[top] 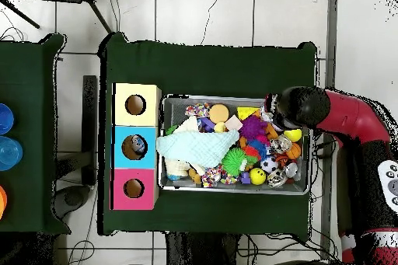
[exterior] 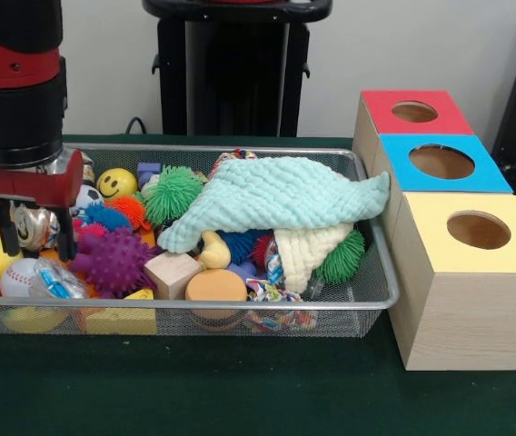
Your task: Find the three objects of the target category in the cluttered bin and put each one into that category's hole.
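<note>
3 target objects must be found, but the task does not name the category, so I cannot say which toys they are. The bin is full: a purple spiky ball (exterior: 113, 259), a baseball (exterior: 20, 272), a green spiky ball (exterior: 172, 193), wooden blocks and many small balls. A pale green cloth (exterior: 276, 195) lies over the middle of the bin and toward the end next to the boxes, and it hides what is under it.

The gripper (exterior: 35, 232) hangs over the bin's other end, the end away from the boxes. Its 2 fingers stand apart and just above the toys, and I see nothing held between them.

The red box (exterior: 385, 123), the blue box (exterior: 403, 177) and the yellow box (exterior: 440, 263) stand in 1 row, touching the bin's end.

Several things could go wrong, in my judgement. The toys touch each other, so closing the fingers may catch 2 at once or push a round ball aside. A target under the cloth may be missed, or the cloth may snag on a finger and drag toys out. The carry goes along the whole bin, so a weak grip may drop the object. The 3 holes look alike, so a wrong hole is possible.
</note>
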### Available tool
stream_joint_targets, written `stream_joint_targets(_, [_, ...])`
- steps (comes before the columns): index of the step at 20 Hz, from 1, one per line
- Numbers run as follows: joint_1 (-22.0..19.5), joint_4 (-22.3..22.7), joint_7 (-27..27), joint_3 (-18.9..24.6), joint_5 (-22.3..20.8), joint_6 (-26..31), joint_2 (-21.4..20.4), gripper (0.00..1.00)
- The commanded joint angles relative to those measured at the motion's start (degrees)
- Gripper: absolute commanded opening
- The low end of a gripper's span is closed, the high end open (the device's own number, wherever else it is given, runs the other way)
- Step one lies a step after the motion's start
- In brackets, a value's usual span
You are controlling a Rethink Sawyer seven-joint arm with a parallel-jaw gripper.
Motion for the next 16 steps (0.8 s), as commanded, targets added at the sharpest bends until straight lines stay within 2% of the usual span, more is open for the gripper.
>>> stream_joint_targets(1, [1.1,1.0,0.3,2.9,0.5,-3.7,2.5,1.00])
stream_joint_targets(7, [2.5,0.7,1.6,2.2,0.9,-1.8,2.1,1.00])
stream_joint_targets(12, [2.4,1.1,0.3,2.4,1.1,-1.4,2.1,1.00])
stream_joint_targets(16, [1.9,1.5,-0.2,2.5,0.8,-2.9,2.1,1.00])
